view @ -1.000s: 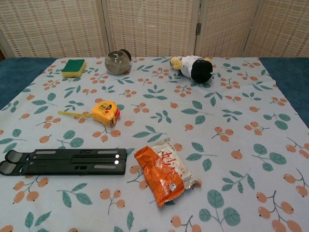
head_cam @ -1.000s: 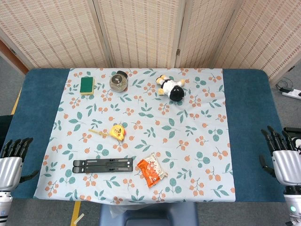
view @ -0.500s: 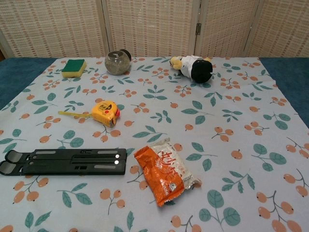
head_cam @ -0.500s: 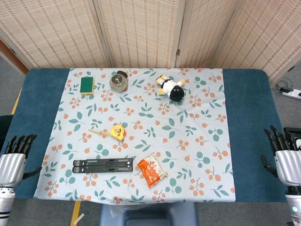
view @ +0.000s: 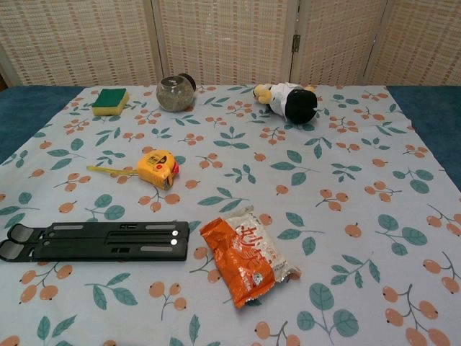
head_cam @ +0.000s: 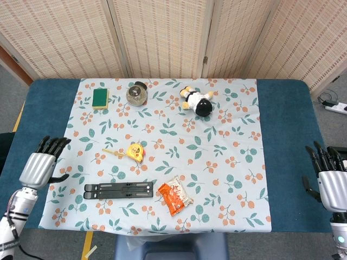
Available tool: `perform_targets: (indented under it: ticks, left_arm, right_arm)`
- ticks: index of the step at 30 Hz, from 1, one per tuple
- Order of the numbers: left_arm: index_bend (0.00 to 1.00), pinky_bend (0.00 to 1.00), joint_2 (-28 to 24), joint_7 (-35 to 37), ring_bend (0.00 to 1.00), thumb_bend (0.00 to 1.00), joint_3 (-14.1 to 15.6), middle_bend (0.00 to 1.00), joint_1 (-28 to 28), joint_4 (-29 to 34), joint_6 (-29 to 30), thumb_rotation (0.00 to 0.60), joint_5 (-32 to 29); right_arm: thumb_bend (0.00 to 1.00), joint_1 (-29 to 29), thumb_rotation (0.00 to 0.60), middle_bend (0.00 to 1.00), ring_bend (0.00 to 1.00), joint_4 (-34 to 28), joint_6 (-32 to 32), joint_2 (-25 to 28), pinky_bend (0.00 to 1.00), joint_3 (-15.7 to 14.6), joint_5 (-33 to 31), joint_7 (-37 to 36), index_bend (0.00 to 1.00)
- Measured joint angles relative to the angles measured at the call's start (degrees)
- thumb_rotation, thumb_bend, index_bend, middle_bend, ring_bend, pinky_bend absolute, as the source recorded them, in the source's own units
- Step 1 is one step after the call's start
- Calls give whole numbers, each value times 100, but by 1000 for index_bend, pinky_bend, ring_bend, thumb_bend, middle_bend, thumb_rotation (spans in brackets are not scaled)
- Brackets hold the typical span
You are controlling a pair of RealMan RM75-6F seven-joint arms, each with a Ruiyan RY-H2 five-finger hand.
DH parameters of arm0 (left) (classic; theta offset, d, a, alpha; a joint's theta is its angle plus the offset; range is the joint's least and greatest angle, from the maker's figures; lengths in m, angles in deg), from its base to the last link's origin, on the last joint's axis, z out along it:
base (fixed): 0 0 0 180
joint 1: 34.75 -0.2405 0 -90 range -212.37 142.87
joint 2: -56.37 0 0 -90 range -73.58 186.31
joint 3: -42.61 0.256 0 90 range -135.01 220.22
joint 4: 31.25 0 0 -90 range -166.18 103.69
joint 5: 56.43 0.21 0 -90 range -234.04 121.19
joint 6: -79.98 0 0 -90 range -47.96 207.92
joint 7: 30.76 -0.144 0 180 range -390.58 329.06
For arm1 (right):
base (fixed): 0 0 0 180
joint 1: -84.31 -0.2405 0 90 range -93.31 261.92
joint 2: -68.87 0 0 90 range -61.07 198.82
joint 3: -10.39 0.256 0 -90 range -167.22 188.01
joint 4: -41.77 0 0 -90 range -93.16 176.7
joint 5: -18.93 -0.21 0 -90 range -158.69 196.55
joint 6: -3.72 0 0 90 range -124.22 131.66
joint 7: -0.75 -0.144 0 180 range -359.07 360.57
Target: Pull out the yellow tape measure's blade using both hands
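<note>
Head view shows your left hand (head_cam: 42,164) at lower left and right hand (head_cam: 329,181) at lower right, both empty, fingers spread. You're at the approach: the yellow tape measure (head_cam: 135,151) lies left of centre, its blade (head_cam: 113,152) slightly out. Pin the case, pinch the blade tip.

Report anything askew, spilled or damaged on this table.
Nothing spilled or damaged. The plush toy lies on its side, and the yellow tape measure already shows a short stretch of blade out to its left.
</note>
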Motion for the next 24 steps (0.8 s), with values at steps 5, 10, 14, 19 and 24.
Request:
perform_targets:
  ticks: [5,10,14,19,24]
  left_arm:
    - [173,0,335,351,141,138,-88,144,639,-659,-661,600,49]
    - [172,0,815,723,142,138,-80,144,1192,-1431,-1172,600,159]
    - [146,0,1196,934,138,139,3,142,1562,-1959,-1558,600,245]
    - [125,0,1629,1117,116,143,119,117,1946,-2512,-1874,600,338]
    - [122,0,2001,1234,116,150,241,114,2285,-3004,-2049,600,486]
  right_arm:
    - [474,15,600,1,130,-27,-7,20,0,-1,-20,7,0]
    - [474,44,600,1,135,-32,-36,35,0,-18,-13,-13,0]
    - [474,70,600,1,151,23,-126,24,0,-12,31,-120,0]
    - [474,105,600,1,161,115,-207,-13,0,-18,97,-208,0]
    - [474,124,600,1,170,135,-258,-29,0,-21,129,-240,0]
